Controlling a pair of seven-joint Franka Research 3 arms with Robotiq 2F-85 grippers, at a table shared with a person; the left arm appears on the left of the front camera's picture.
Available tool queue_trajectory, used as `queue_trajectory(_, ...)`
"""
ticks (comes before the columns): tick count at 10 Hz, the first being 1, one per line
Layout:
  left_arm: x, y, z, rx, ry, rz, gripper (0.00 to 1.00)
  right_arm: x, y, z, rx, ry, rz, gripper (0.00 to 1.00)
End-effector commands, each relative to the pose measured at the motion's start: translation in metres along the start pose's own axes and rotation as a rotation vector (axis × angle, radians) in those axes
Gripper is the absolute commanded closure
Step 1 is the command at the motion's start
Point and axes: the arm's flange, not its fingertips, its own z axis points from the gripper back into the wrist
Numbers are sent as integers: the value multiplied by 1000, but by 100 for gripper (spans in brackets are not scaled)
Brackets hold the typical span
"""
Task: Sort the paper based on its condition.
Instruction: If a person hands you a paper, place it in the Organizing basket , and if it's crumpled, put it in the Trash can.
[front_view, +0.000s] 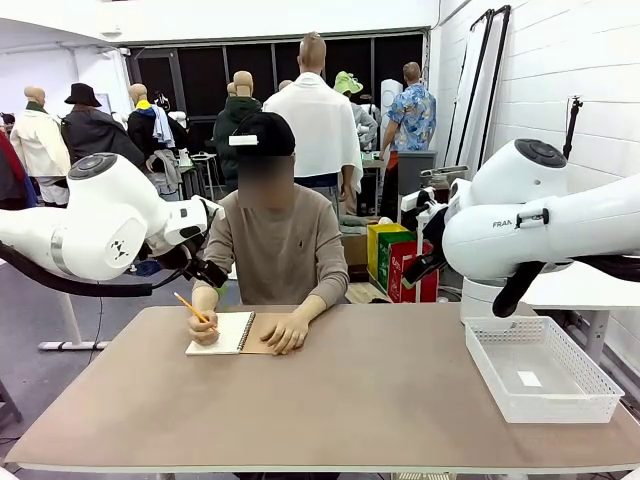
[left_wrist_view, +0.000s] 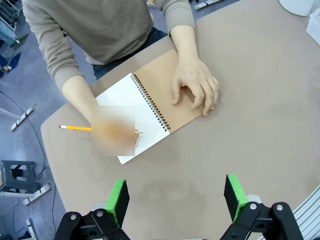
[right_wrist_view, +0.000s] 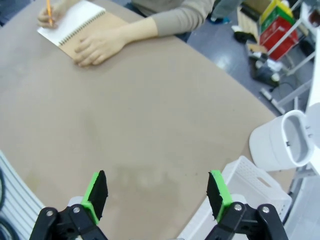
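Left end effector (left_wrist_view: 176, 192): we found it spread wide and holding nothing, above the counter (left_wrist_view: 250, 130). Paper (left_wrist_view: 131, 106): a white page bound in an open spiral notebook (left_wrist_view: 167, 92), lay ahead of its fingertips with a person's pencil (left_wrist_view: 75, 128) tip on it. Right end effector (right_wrist_view: 157, 189): likewise wide apart and empty. White basket (right_wrist_view: 247, 182): sat lower down, off to one side of it.
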Motion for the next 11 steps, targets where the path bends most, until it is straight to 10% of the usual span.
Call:
queue_trajectory(1,-2,-4,9,-1,-9,14,0,-4,0,3,35,-18,19,0)
queue_trajectory(11,3,-4,17,9,-32,-10,0,3,3,9,1,-22,11,0)
